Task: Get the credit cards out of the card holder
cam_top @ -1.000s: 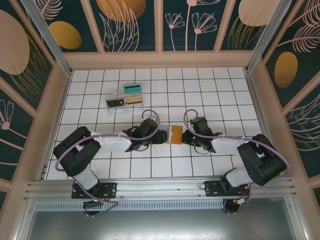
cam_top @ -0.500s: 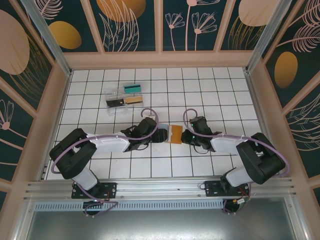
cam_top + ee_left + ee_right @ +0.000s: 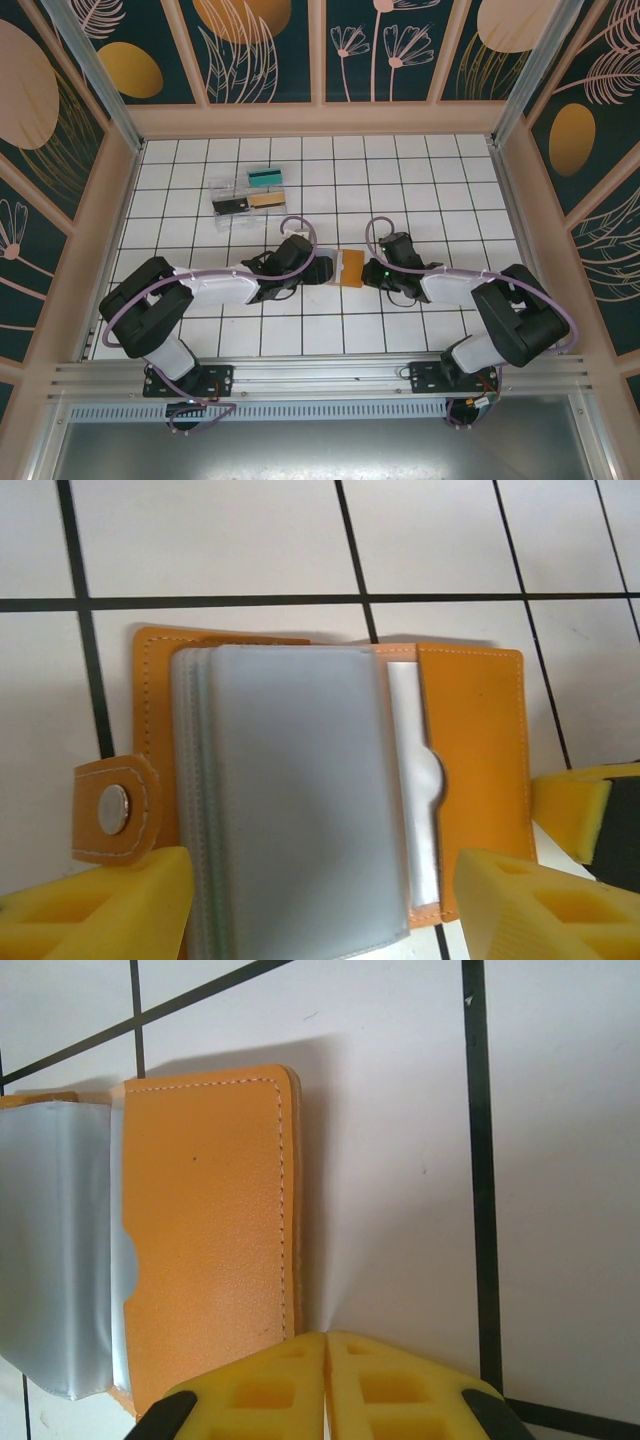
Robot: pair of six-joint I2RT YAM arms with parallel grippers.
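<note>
Orange leather is what I look at from both wrists: the card holder point(image 3: 350, 268) lies open and flat on the white tiled surface point(image 3: 400, 170), in the middle of it, between my two arms. From the left wrist I see its stack of frosted plastic sleeves point(image 3: 300, 800) fanned over the middle. A snap tab point(image 3: 113, 810) with a metal stud sticks out on one side. An orange pocket point(image 3: 480, 770) with a curved notch is on the other side. Something pale sits in that pocket; I cannot tell whether it is a card.

My left hand point(image 3: 320, 270) has its fingers well apart, with the holder's near end lying between the yellow pads. I cannot tell whether either pad touches the leather.

My right hand point(image 3: 327, 1375) has its fingers pressed together with nothing between them. Their joined tip sits at the outer edge of the orange pocket, at its near corner. In the left wrist view that yellow tip meets the holder's edge.

Further back and to the left, well apart from both hands, stands a clear plastic tray point(image 3: 222, 186) with teal, black and tan pieces in it.
</note>
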